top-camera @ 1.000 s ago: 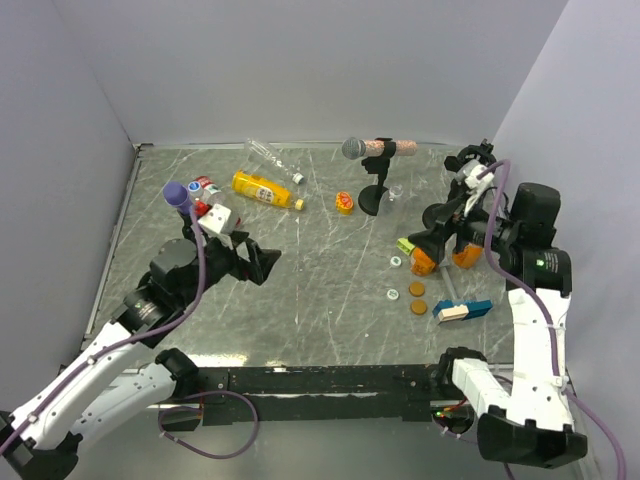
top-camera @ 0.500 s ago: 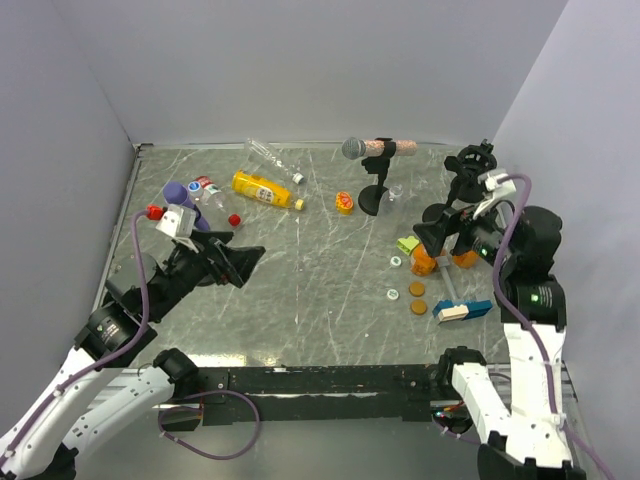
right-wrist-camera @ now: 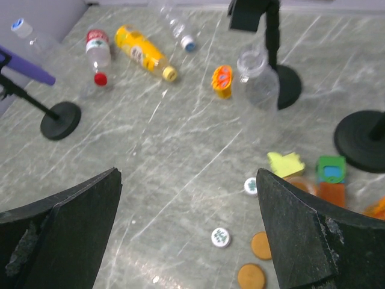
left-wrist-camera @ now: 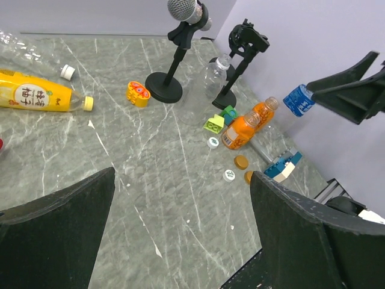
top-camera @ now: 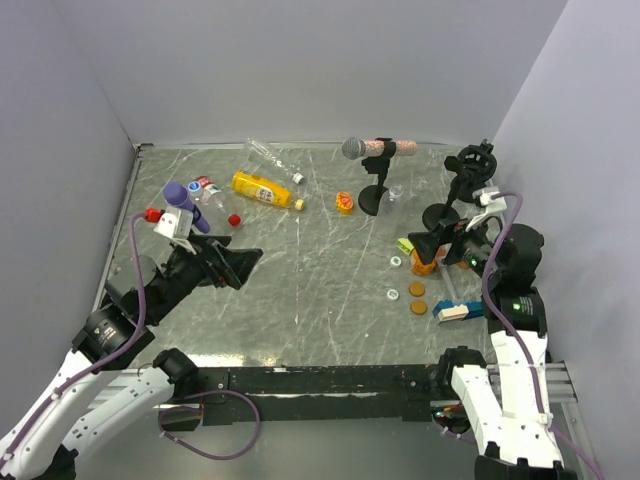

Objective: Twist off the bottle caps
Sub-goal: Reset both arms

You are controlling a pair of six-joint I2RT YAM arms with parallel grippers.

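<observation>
Both grippers hang open above the table, holding nothing. My left gripper [top-camera: 236, 266] [left-wrist-camera: 180, 180] is at the near left. My right gripper [top-camera: 435, 248] [right-wrist-camera: 188, 174] is over the right side. A yellow bottle [top-camera: 265, 189] [left-wrist-camera: 36, 96] lies capped at the back, beside a clear bottle [top-camera: 268, 157] with a white cap [right-wrist-camera: 188, 43]. A red-labelled bottle [right-wrist-camera: 96, 55] carries a red cap [right-wrist-camera: 101, 78]. Two stubby orange bottles [left-wrist-camera: 239, 131] [left-wrist-camera: 263, 111] stand on the right. Two orange-brown caps [right-wrist-camera: 261, 245] [right-wrist-camera: 251, 276] lie loose near white round pieces [right-wrist-camera: 221, 236].
A grey-headed microphone [top-camera: 355, 149] on its stand and an open clear bottle [right-wrist-camera: 257, 78] stand mid-back. A purple-headed microphone [top-camera: 180, 195] is at the left, a black stand [top-camera: 470, 165] at the right. A yellow-green block [right-wrist-camera: 286, 162], a blue-white block [top-camera: 462, 311] and an orange toy [top-camera: 344, 203] lie about.
My left arm has risen a little. My right arm has come down a little. Both grippers stayed open.
</observation>
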